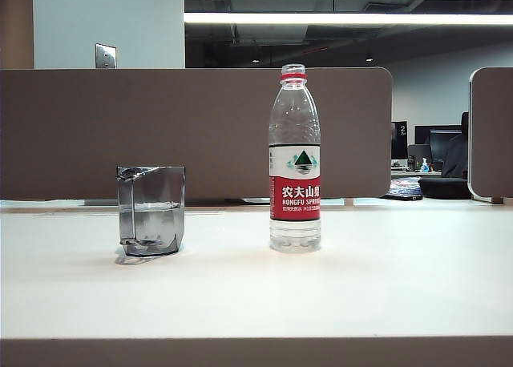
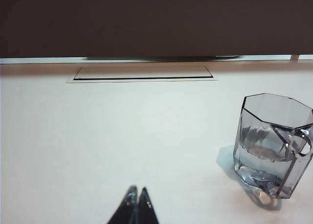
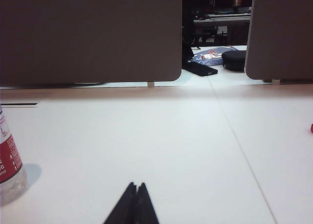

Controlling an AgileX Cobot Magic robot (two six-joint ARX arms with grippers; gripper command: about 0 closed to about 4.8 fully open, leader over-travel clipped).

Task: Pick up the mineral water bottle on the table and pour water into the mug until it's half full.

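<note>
With both the left gripper (image 2: 136, 192) and right gripper (image 3: 136, 187) pinched closed (holding nothing), the tall clear plastic mineral water bottle (image 3: 7, 158) beside the right one would topple if approached before those jaws spread.

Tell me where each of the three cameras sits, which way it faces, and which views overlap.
Exterior view: low at the table's front edge, facing the mug and mineral water bottle; no arm shows.
Left wrist view: low over the table, shut left end effector in front, mug off to one side.
Right wrist view: same pose, shut right end effector, bottle at the frame edge.
Exterior shares the mug with the left wrist view, the bottle with the right.
</note>
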